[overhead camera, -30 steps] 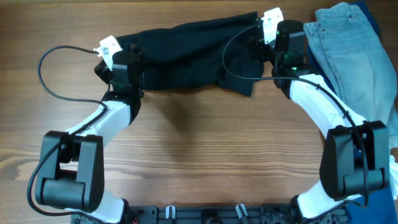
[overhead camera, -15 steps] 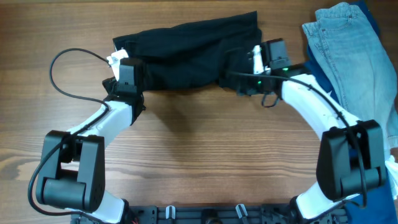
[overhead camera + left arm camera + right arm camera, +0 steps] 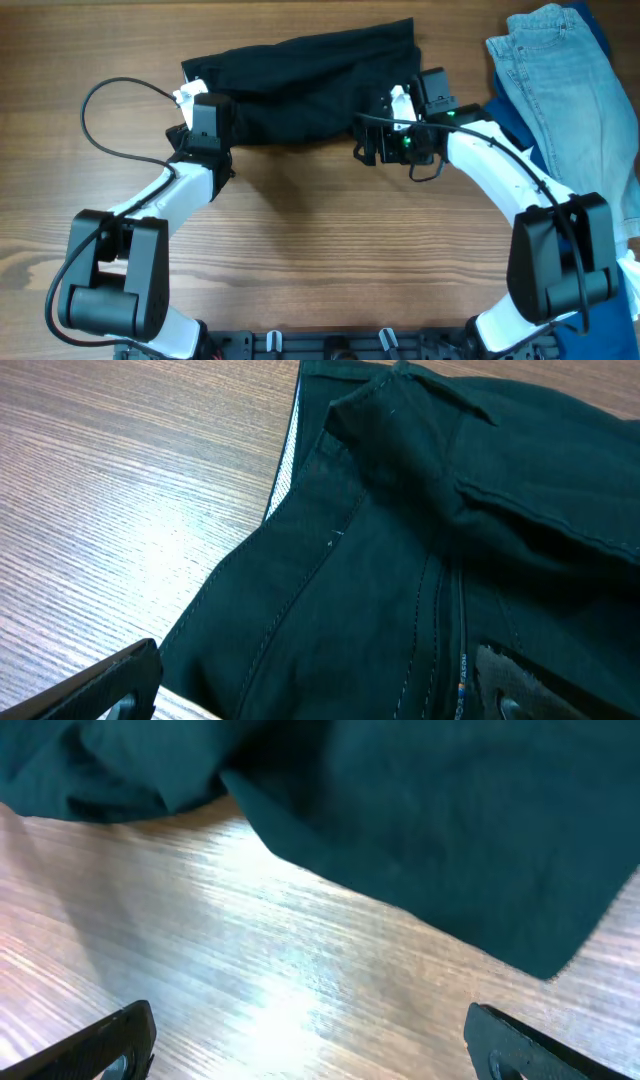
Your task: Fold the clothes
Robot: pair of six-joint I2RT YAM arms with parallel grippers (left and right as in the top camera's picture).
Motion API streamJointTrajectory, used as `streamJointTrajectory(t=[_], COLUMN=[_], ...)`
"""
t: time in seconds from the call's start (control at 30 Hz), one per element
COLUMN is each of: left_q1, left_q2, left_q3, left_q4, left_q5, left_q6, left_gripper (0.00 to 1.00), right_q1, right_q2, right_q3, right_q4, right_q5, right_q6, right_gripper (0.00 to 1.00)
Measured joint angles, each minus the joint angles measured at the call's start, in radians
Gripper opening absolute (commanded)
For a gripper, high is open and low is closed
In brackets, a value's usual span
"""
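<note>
Black garment [image 3: 300, 85], tiny unreadable tag [image 3: 462, 678]

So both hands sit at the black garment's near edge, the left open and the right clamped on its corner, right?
Not quite. The right hand is open too, spread over bare table with a corner of the black garment beyond it, nothing gripped; the right wrist view shows it. The left hand is open at the edge.
</note>
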Motion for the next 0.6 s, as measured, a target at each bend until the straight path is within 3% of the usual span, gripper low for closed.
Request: streamJointTrajectory(t=[0.33, 0.6], left_q1=[0.000, 0.000], left_q2=[0.000, 0.000], left_q3=[0.000, 0.000], left_q4=[0.000, -0.002], left_q5=[0.000, 0.000], left_q6=[0.000, 0.000], left_gripper=[1.00, 1.00], right_q1=[-0.171, -0.179], right_q2=[0.000, 0.134], right_q3=[0.000, 0.005], right_q4=[-0.034, -0.058], right_q5=[-0.030, -0.053], right_q6=[0.005, 0.005], right_gripper=[1.00, 1.00])
